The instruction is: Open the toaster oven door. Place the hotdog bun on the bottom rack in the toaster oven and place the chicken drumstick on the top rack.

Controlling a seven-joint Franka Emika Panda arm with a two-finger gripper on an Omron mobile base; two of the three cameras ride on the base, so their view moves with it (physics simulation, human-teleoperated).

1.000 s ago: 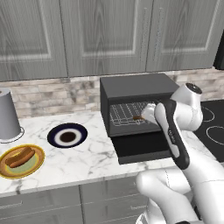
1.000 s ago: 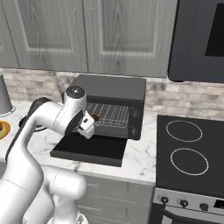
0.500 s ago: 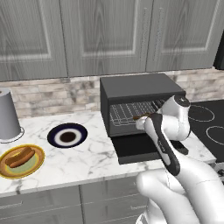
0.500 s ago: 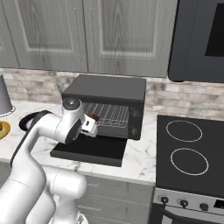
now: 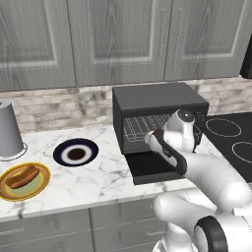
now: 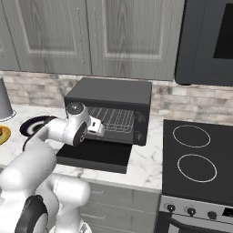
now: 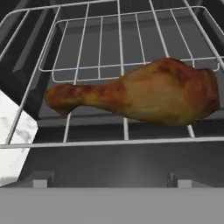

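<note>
Moved since earlier: arm (image 5: 197,167) has changed its bend; its hand is still at the oven mouth, above the lowered door. The bun, the plates and the oven lie as they did.
Oven (image 5: 157,106): on the counter (image 5: 98,182), front open.
Door (image 5: 150,167): folded down flat toward the robot; this step is done.
Top rack (image 7: 118,140): carries the drumstick; in the hand view its front wire crosses just under the meat.
Bottom rack (image 7: 131,43): bare wire below and behind, nothing on it.
Bun (image 5: 22,177): on the yellow plate (image 5: 39,189) at the counter's left end, well apart from the oven; placing it is what remains.
Drumstick (image 7: 144,94): lying on its side on the top rack, thin end to the left of the hand view; judged placed.
Blue plate (image 5: 75,152): between the yellow plate and the oven.
Arm pose: elbow bent, forearm level, hand pointing into the oven.
Gripper (image 6: 96,128): fingers spread wide, holding nothing, clear of the drumstick.
</note>
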